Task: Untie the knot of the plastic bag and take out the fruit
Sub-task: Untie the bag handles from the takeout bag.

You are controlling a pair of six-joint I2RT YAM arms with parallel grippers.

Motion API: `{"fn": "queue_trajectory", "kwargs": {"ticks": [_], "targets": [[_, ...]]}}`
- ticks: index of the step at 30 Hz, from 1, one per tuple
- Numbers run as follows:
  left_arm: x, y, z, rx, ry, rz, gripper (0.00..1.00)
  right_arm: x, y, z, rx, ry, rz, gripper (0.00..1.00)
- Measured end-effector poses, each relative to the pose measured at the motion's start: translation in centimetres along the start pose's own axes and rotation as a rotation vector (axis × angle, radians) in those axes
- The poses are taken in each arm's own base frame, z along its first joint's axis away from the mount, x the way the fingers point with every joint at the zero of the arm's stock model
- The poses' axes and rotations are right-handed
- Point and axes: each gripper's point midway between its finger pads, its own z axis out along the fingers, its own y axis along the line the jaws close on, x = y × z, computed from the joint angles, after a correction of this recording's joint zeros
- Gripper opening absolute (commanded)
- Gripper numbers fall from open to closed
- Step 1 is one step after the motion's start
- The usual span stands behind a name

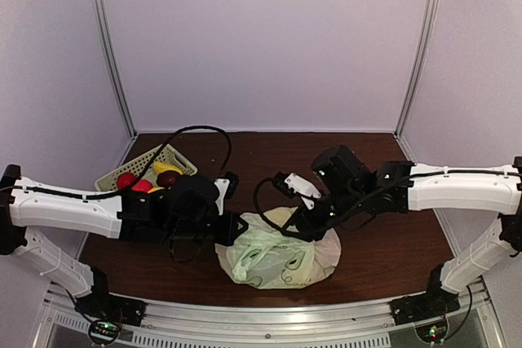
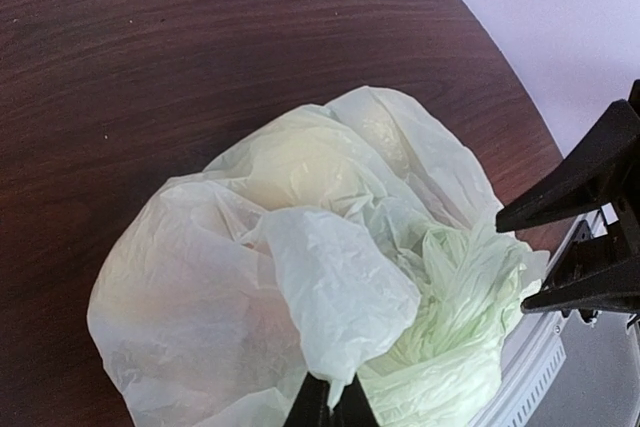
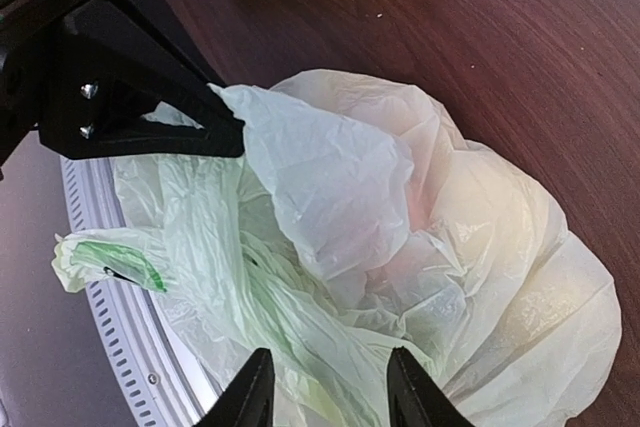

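From above, the plastic bag (image 1: 281, 260) lies on the dark wooden table (image 1: 391, 169) near its front edge, between the 2 arms. The left gripper (image 1: 238, 231) meets the bag's left side and the right gripper (image 1: 298, 231) its top. A slotted basket (image 1: 110, 178) holding red, yellow and dark pieces sits behind the left arm.

In the left wrist view, the left claw is clamped tight on a raised flap of the bag. The fruit (image 2: 290, 162) shows as a pale rounded bulge through the plastic.

In the right wrist view, the right claw's 2 fingers stand partly apart astride a greenish fold of the bag, not closed on it. Peach-tinted bulges show through the plastic.
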Motion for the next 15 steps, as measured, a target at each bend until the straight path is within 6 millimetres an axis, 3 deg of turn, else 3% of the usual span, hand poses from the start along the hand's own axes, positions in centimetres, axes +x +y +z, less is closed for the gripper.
{"fn": "queue_trajectory", "kwargs": {"ticks": [7,15], "targets": [[0.0,0.0,0.0,0.001,0.001,0.001,0.0,0.7,-0.2,1.2,-0.035,0.046,-0.028,0.32],[0.0,0.0,0.0,0.0,0.001,0.002,0.0,0.8,-0.9,1.2,-0.045,0.046,-0.023,0.28]]}}
